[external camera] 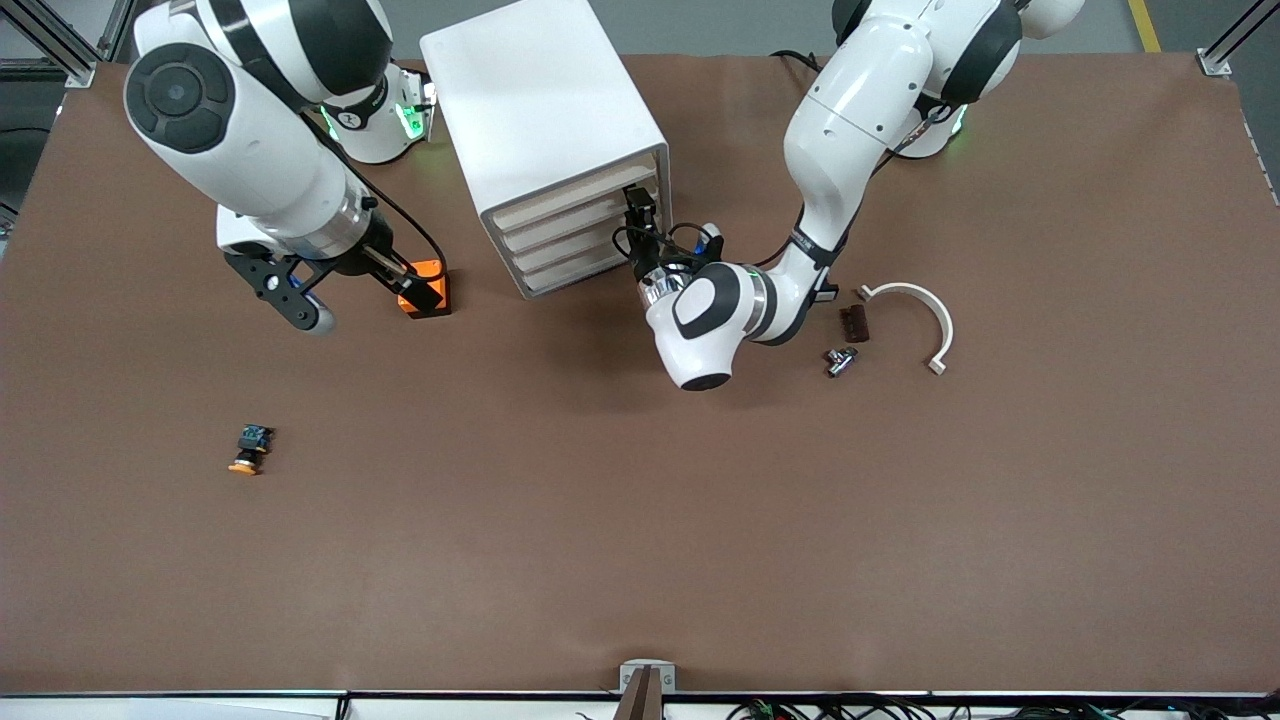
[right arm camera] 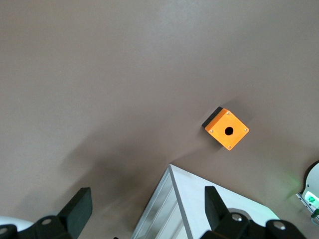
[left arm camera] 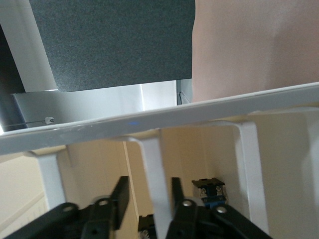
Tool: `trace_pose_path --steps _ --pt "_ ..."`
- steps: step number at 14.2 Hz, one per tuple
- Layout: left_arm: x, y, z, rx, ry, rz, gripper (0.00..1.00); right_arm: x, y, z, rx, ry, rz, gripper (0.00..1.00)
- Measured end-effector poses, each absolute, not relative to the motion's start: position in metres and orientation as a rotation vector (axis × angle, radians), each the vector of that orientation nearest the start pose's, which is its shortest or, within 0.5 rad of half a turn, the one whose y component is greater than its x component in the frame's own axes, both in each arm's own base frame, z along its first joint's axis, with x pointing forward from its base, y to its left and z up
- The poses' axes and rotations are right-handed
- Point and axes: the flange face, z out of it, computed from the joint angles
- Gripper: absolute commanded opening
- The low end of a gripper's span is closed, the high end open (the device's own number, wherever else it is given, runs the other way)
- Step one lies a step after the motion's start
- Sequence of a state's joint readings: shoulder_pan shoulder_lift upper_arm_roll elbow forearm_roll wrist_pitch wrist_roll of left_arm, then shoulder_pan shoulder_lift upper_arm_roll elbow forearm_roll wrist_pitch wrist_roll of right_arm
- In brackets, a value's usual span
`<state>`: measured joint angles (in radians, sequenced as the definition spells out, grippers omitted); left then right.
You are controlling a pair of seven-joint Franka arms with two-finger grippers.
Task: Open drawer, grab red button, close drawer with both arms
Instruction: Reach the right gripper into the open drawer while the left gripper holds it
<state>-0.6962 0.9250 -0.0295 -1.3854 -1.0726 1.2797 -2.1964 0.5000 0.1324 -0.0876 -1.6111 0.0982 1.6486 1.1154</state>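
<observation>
The white drawer cabinet stands toward the robots' edge of the table, its beige drawer fronts looking shut. My left gripper is at the front of the second drawer from the top. In the left wrist view the left gripper is open, straddling a white handle bar with a gap on one side. A small black-and-blue body shows beside one finger, with no cap visible. The red-capped button is hidden. My right gripper hangs open over the table beside the cabinet; in its wrist view the right gripper holds nothing.
An orange box with a hole lies under the right gripper. An orange-capped button lies nearer the front camera. A white arc piece, a dark block and a small metal part lie toward the left arm's end.
</observation>
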Motion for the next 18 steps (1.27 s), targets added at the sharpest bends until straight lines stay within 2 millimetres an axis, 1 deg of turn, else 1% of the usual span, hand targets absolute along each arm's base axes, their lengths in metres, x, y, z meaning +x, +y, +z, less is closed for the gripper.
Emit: trace_pose_path --steps 4,6,8,11,14,16,18 --pt "0.397 -0.513 0.176 -1.215 -1.482 1.402 0.14 0.542 0.263 0.520 -2.941 1.097 0.205 1.00" --pt "0.397 -0.513 0.173 -1.192 -1.490 1.387 0.08 0.546 0.274 0.506 -2.934 1.084 0.207 1.00" --pt "0.397 -0.512 0.170 -1.155 -1.506 1.361 0.08 0.549 0.294 0.485 -2.931 1.093 0.194 1.00" --pt "0.398 -0.511 0.170 -1.138 -1.515 1.349 0.07 0.543 0.330 0.456 -2.936 1.109 0.188 1.00" --pt "0.404 -0.507 0.170 -1.130 -1.525 1.353 0.08 0.535 0.354 0.442 -2.937 1.125 0.183 1.00" --pt "0.415 -0.498 0.171 -1.118 -1.541 1.365 0.09 0.531 0.364 0.438 -2.929 1.135 0.173 1.00" --pt "0.431 -0.485 0.171 -1.101 -1.567 1.385 0.10 0.528 0.371 0.432 -2.930 1.128 0.167 1.00"
